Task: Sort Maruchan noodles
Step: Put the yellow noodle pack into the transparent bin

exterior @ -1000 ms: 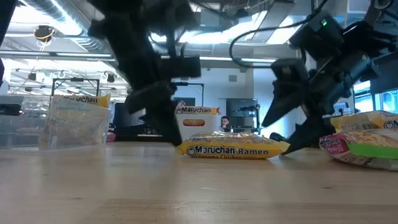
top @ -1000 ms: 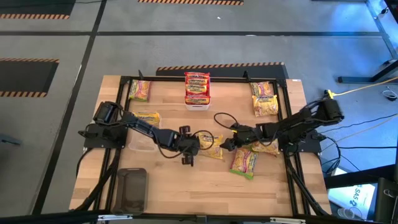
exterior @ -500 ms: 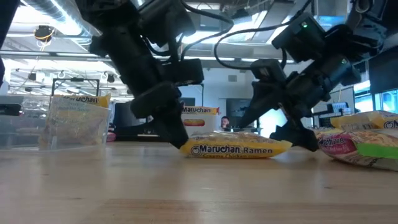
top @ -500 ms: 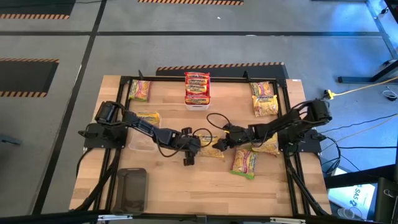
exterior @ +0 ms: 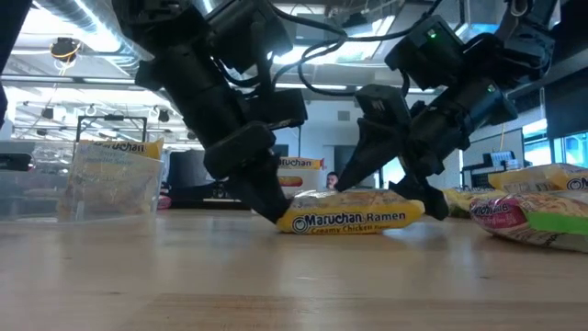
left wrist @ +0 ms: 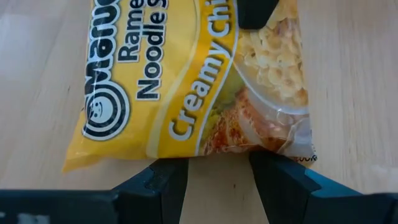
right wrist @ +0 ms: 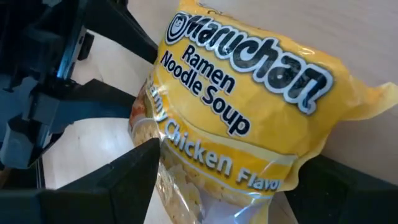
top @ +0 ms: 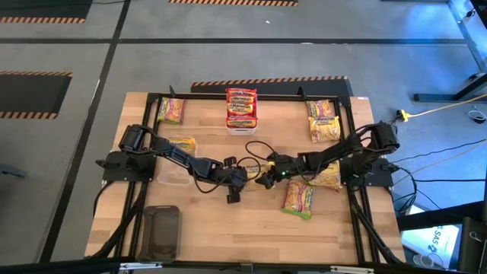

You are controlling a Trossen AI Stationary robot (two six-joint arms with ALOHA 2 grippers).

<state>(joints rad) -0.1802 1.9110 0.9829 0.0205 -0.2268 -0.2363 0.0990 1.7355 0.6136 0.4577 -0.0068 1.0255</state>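
left gripper (exterior: 271,207) fingers (left wrist: 161,186) parted about one end of creamy chicken packet (exterior: 349,219), tips hidden beneath its edge; grip unconfirmed. right gripper (exterior: 390,198) fingers (right wrist: 130,174) spread wide astride opposite end, contact obscured. packet lying mid tabletop (top: 213,221), largely masked from above by both grippers. another yellow packet partly covered by right arm.

Both grippers crowd one yellow packet (top: 255,174) — left gripper (top: 242,177) and right gripper (top: 264,179) block each other; bare table (top: 251,221) lies beside them.
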